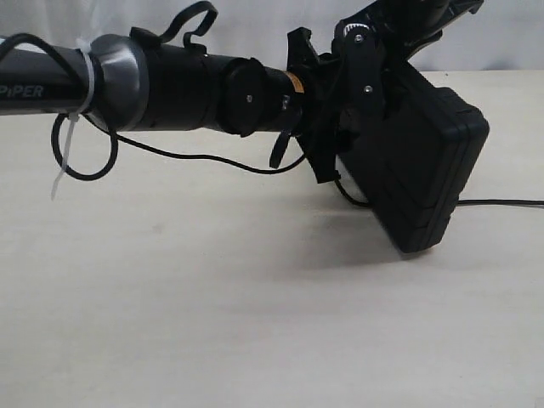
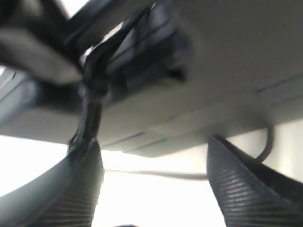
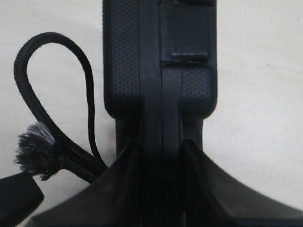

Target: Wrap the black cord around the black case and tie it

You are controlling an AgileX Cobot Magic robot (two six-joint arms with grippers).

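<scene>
Right gripper (image 3: 158,151): clamped on one edge of the black case (image 1: 416,161), which hangs tilted over the table (image 1: 212,323) | Left gripper (image 2: 151,144): fingers spread wide, empty, just beside the case | Black cord (image 3: 21,71): loops beside the clamped edge, frayed tip close to the right gripper.
</scene>
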